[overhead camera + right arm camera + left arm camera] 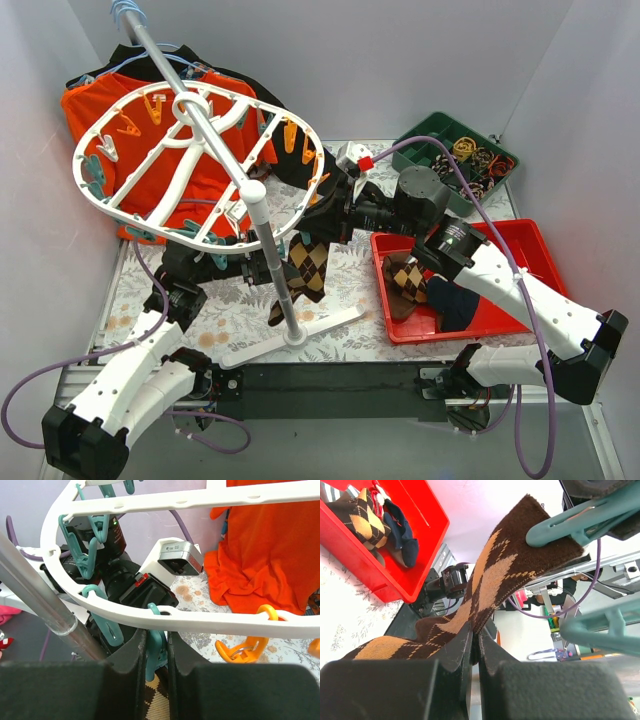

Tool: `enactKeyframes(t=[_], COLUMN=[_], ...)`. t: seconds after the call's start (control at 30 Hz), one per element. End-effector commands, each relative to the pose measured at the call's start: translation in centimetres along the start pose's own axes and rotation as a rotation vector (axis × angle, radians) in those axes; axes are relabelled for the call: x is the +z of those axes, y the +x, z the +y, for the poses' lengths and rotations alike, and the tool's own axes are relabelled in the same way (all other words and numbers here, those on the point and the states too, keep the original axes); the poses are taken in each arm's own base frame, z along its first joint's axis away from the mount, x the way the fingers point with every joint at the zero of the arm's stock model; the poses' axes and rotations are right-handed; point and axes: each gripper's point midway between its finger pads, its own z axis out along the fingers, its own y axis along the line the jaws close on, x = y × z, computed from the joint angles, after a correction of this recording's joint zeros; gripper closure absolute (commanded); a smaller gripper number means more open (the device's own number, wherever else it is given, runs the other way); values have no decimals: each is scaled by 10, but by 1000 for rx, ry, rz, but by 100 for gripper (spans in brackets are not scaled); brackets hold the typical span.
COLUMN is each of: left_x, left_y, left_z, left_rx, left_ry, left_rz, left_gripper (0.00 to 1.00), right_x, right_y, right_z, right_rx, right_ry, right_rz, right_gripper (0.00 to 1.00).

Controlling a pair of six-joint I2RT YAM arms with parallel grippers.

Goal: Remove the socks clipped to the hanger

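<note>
A brown-and-tan argyle sock (307, 268) hangs from a teal clip (580, 525) on the near rim of the white oval hanger (105, 205). My left gripper (476, 642) is shut on this sock's lower part (485, 587). My right gripper (156, 647) is shut on the same teal clip (156, 652), just under the hanger's rim (210, 620), with the argyle sock (159, 700) showing below it. Another argyle sock (405, 280) and a dark navy sock (455, 305) lie in the red tray (520, 240). A dark garment (290, 160) hangs behind the hanger's far right.
The hanger's grey-white pole (270, 250) stands on a white cross base (295, 340). An orange shirt (200, 170) hangs behind the hanger. A green box (455, 160) of small items sits at the back right. Orange clips (245, 647) hang on the rim.
</note>
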Motion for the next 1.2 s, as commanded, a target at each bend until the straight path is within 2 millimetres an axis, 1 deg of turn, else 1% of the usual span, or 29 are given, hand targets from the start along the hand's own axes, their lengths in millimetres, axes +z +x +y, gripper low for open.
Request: enactKeyframes(t=[0.0, 0.1, 0.13, 0.17, 0.27, 0.37, 0.47, 0.5, 0.57, 0.6, 0.67, 0.73, 0.8, 0.83, 0.87, 0.93, 0.97, 1.07, 1.1, 1.17], left_x=[-5, -5, -5, -5, -7, -7, -7, -7, -7, -7, -6, -6, -5, -5, -5, -5, -4, -4, -3, -2], left_y=[7, 5, 5, 7, 8, 10, 8, 8, 7, 6, 6, 7, 6, 7, 7, 7, 8, 9, 9, 9], left_z=[-5, 4, 8, 17, 23, 26, 23, 22, 20, 19, 17, 16, 15, 15, 15, 15, 15, 15, 17, 15], left_rx=[10, -13, -27, -38, -51, -57, -49, -48, -41, -38, -37, -37, -37, -36, -38, -37, -43, -44, -52, -55], left_ry=[3, -60, -85, -123, -159, -166, -162, -162, -154, -152, -145, -134, -129, -125, -123, -118, -117, -106, -106, -96], left_rz=[15, 2, 2, 11, 9, 8, 4, 3, 6, 6, 11, 18, 20, 23, 26, 28, 34, 39, 43, 47], left_gripper=[100, 100, 100, 100, 100, 100, 100, 100, 100, 100, 100, 100, 100, 100, 100, 100, 100, 100, 100, 100], right_x=[-6, -7, -7, -7, -7, -8, -10, -11, -13, -14, -16, -19, -22, -25, -27, -33, -36, -46, -51, -56], right_y=[-11, -10, -10, -10, -9, -6, -4, -2, 2, 4, 10, 14, 29, 31, 42, 46, 50, 61, 68, 77], right_z=[-1, -4, -5, -5, -7, -8, -10, -12, -14, -15, -15, -15, -18, -17, -19, -17, -18, -16, -15, -13], right_rx=[-12, -2, -1, 0, 2, 5, 12, 17, 30, 34, 50, 60, 85, 91, 108, 112, 119, 134, 143, 156], right_ry=[23, 44, 48, 50, 56, 64, 79, 94, 107, 114, 122, 132, 147, 150, 161, 170, 183, 196, 200, 201], right_rz=[-46, -44, -44, -43, -40, -37, -35, -30, -22, -18, -6, -2, 35, 38, 64, 69, 77, 94, 103, 113], right_gripper=[99, 99, 99, 99, 99, 99, 97, 85, 74, 64, 57, 40, 37, 32, 28, 24, 17, 13, 7, 6])
